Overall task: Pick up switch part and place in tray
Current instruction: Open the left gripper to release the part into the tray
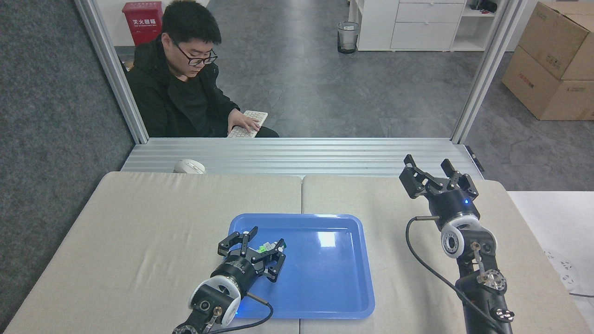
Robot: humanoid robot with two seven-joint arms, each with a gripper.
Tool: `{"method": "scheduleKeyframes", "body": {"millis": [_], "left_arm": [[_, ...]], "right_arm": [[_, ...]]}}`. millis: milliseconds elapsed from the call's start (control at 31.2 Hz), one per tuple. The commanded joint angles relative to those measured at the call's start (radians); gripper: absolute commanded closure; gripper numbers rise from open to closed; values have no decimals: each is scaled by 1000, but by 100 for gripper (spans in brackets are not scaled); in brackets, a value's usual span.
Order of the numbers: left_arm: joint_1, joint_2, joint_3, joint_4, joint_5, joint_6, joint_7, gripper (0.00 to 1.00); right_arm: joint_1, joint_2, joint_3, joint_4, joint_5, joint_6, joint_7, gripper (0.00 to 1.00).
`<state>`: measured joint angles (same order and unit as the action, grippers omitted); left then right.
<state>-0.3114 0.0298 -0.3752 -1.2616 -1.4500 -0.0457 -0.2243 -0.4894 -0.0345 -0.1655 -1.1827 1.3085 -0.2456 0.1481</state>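
The blue tray (325, 278) lies in the middle of the table. My left gripper (268, 239) hangs low over the tray's near-left part with its fingers spread open. The switch part (265, 247) lies between them on the tray floor. Only its green middle and a bit of white show; the rest is hidden by the fingers. Blue tray shows between the upper finger (253, 232) and the part. My right gripper (434, 170) is raised over the table's far right, open and holding nothing.
A person in black sits beyond the metal rail (297, 155), one hand on a white keyboard (248, 124). A white mouse (189, 166) rests on the rail at the left. Cardboard boxes (552, 60) stand at the far right.
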Motion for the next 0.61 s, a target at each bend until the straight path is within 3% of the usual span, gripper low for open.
{"method": "scheduleKeyframes", "body": {"millis": [0, 128, 321, 578], "left_arm": [[-55, -10, 45, -99, 7, 70, 16, 0], [-98, -5, 159, -64, 10, 69, 54, 0], [-225, 16, 347, 140, 11, 73, 92, 0], [-241, 58, 383, 153, 34, 76, 99, 0]], "right_arm": [[0, 1, 0, 0, 0, 0, 1, 0], [0, 1, 0, 0, 0, 0, 1, 0], [0, 1, 0, 0, 0, 0, 1, 0], [0, -1, 0, 0, 0, 0, 1, 0]]}}
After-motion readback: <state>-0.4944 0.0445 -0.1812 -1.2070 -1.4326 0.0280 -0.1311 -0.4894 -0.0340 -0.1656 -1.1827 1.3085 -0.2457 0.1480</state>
